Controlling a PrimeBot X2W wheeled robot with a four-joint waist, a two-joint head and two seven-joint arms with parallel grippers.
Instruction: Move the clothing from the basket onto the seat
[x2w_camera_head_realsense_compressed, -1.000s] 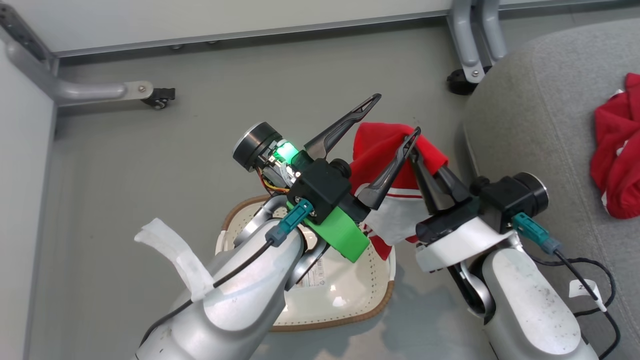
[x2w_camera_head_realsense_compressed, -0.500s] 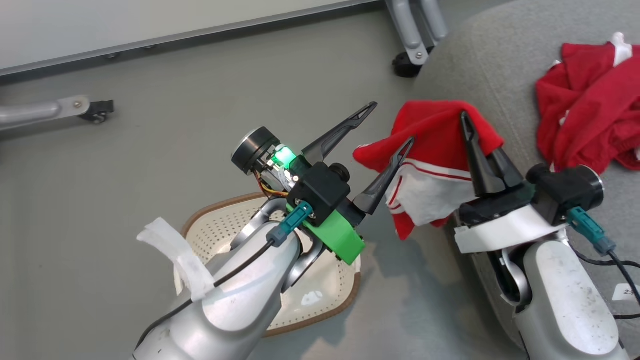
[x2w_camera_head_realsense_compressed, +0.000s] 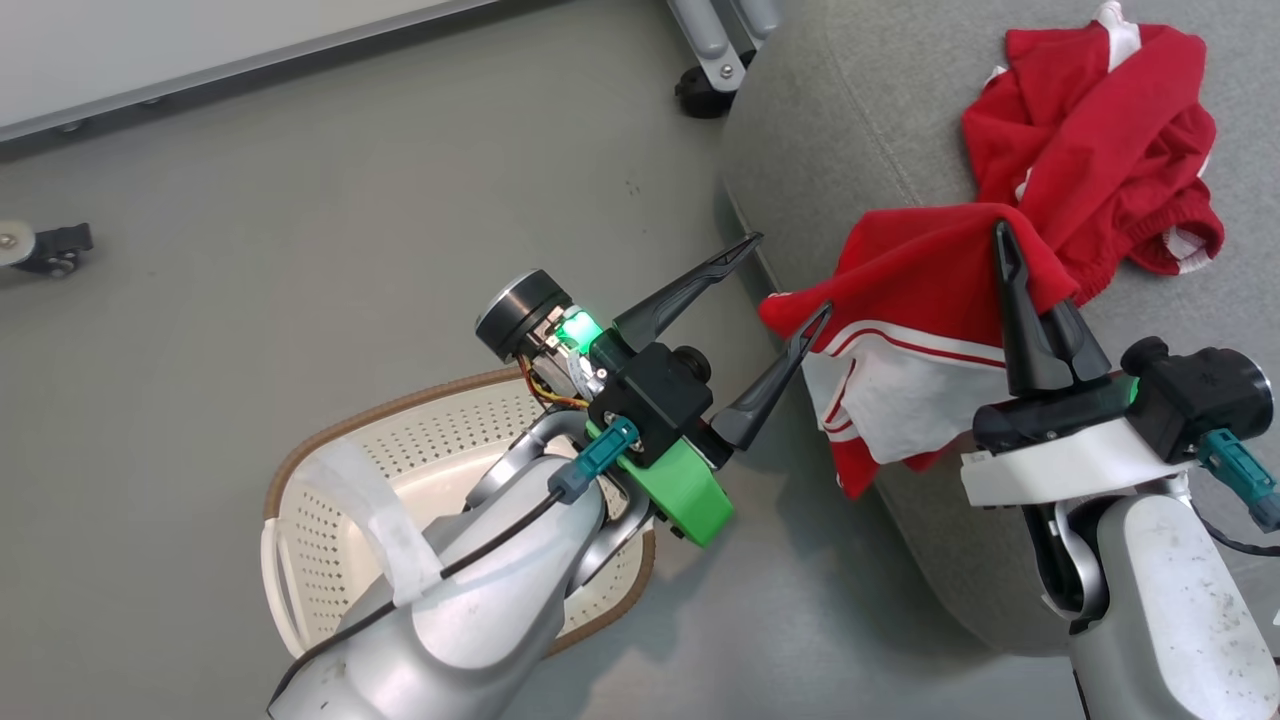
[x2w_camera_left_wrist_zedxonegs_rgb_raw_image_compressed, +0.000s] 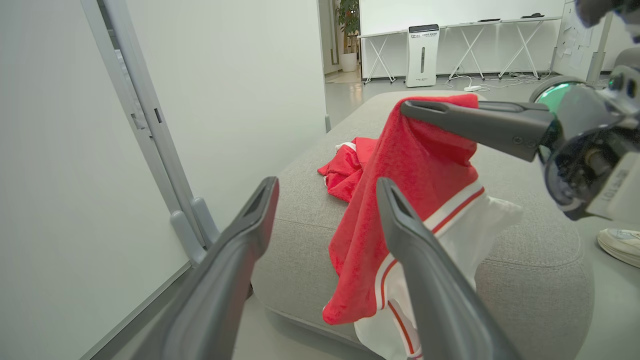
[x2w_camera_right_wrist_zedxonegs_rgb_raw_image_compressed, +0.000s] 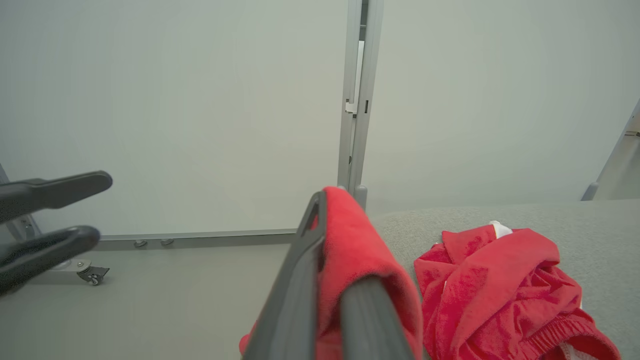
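The striped garment hangs over the edge of the seat, pinched in my right gripper. I'd carry it inward beside the other garment before letting go, or it may slide off. My left gripper is spread, empty.

I note grey floor. Black castor at 12 o'clock, second castor at 9 o'clock. White partition panels flank a grey post. White shoe at 3 o'clock, left wrist view.
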